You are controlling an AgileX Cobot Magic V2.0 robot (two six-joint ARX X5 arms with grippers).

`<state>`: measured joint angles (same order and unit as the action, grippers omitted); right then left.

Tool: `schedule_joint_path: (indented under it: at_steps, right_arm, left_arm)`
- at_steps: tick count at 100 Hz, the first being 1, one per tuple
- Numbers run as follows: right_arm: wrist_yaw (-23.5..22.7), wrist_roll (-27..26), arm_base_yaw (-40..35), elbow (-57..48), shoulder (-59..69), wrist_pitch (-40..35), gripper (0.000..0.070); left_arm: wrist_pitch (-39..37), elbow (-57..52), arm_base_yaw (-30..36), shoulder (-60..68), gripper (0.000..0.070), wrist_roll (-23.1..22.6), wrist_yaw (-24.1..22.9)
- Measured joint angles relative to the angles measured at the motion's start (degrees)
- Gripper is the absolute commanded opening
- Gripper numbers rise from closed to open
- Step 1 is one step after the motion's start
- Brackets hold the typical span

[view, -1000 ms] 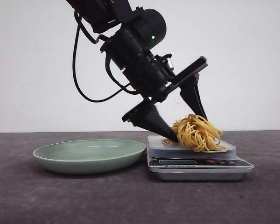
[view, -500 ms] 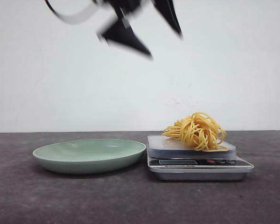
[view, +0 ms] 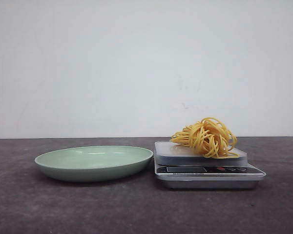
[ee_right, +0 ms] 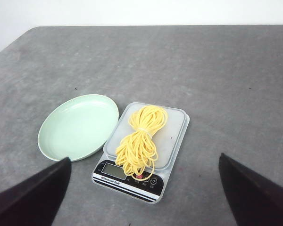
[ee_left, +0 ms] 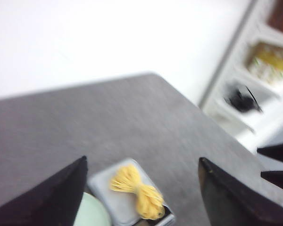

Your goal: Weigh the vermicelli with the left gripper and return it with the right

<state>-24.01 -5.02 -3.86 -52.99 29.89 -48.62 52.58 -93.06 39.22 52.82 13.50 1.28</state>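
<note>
Dark grey matte tabletop, plain white wall behind. Looped yellow vermicelli clump lies on silver-grey kitchen scale platform, beside smooth pale green round plate. Left gripper and right gripper spread wide, holding nothing.

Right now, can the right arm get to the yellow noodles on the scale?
Probably yes. The vermicelli lies uncovered on the scale, the right gripper hangs above with jaws wide, and nothing is between them.
</note>
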Motion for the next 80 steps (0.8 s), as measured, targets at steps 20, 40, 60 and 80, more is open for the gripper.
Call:
schedule_joint_path:
  at_steps: [20, 40, 60, 80]
  right_arm:
    - [-0.02, 0.22, 0.00, 0.00, 0.00, -0.48, 0.0633]
    - [-0.04, 0.24, 0.00, 0.00, 0.00, -1.49, 0.0633]
    - [-1.31, 0.11, 0.00, -0.02, 0.00, -2.05, 0.0633]
    - [-1.33, 0.11, 0.00, -0.02, 0.00, -2.27, 0.0633]
  left_arm:
    - [12.44, 0.00, 0.02, -11.23, 0.0416, 1.16, -2.64]
    - [21.70, 0.00, 0.02, -21.07, 0.0416, 4.52, -8.66]
    - [28.65, 0.11, 0.00, -28.28, 0.0416, 7.63, -15.72]
    - [28.65, 0.22, -0.13, -31.23, 0.0415, 9.05, -17.92]
